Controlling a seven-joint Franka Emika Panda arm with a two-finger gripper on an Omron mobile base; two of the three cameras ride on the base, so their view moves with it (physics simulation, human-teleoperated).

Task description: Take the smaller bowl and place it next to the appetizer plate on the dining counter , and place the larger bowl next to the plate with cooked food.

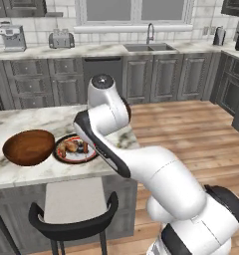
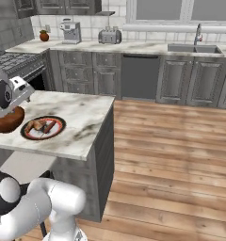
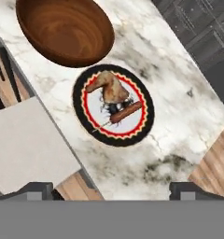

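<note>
While raised, the tool (image 3: 112,189) overlooks the plate with cooked food (image 3: 113,105).

The plate with cooked food (image 2: 43,127) lies near the dining counter's (image 2: 84,120) front edge, toward its right end. The larger bowl (image 2: 9,120) sits just left of it, partly hidden behind the arm's wrist (image 2: 9,94).

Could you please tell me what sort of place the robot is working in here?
A home kitchen, rendered: a sink under the window, a toaster on the wall counter, and a marble dining counter bearing the plate with cooked food.
</note>
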